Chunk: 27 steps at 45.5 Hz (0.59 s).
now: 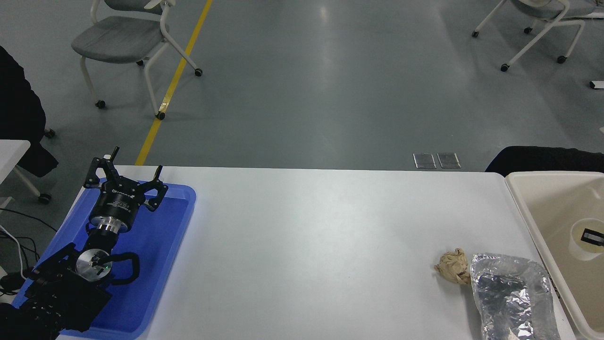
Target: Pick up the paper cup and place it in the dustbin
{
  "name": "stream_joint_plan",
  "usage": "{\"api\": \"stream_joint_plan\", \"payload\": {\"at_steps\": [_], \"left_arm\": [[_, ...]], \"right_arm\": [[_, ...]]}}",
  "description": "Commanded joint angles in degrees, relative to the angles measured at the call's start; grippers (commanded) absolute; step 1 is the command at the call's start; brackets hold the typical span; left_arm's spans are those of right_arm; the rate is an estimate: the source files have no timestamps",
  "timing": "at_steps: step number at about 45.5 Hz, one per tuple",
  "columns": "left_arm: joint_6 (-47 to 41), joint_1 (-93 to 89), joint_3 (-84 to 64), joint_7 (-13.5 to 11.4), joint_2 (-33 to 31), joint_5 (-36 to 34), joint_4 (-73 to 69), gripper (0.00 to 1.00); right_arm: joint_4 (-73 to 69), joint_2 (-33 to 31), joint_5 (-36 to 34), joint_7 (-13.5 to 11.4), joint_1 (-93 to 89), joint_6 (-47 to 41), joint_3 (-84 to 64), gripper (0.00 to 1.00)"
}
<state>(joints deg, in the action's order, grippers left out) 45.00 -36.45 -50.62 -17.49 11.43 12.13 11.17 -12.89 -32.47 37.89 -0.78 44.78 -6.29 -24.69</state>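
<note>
Inside the dustbin (528,208) at far right, the paper cup (586,238) is just being let go: task almost done; left gripper (123,182) parked, jaws apart.

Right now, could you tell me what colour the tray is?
Blue tray, clearest in the head view.

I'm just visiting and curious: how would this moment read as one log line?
paper cup: being let go inside dustbin | left claw: open, parked over blue tray | right claw: out of view

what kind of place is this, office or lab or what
Probably a robotics lab or test hall: a yellow floor line on bare grey flooring, wheeled chairs left about, and a white table set with a blue tray and a dustbin.
</note>
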Motion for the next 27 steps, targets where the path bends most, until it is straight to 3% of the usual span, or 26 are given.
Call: {"api": "stream_joint_plan", "payload": {"at_steps": [1, 8, 18, 27], "left_arm": [[0.0, -0.02, 0.0, 0.0, 0.0, 0.0, -0.01, 1.0], [0.0, -0.02, 0.0, 0.0, -0.09, 0.0, -0.01, 1.0], [0.0, -0.11, 0.0, 0.0, -0.09, 0.0, 0.17, 1.0], [0.0, -0.11, 0.0, 0.0, -0.09, 0.0, -0.01, 1.0]], "right_arm": [[-0.64, 0.3, -0.27, -0.01, 3.2, -0.48, -0.27, 1.0], [-6.78, -1.71, 0.69, -0.01, 10.23, -1.18, -1.85, 1.0], [-35.93, -13.05, 0.87, -0.8, 37.25, -8.8, -16.15, 1.0], [-53.19, -10.87, 0.52, -0.71, 59.17, -18.75, -30.32, 1.0]]}}
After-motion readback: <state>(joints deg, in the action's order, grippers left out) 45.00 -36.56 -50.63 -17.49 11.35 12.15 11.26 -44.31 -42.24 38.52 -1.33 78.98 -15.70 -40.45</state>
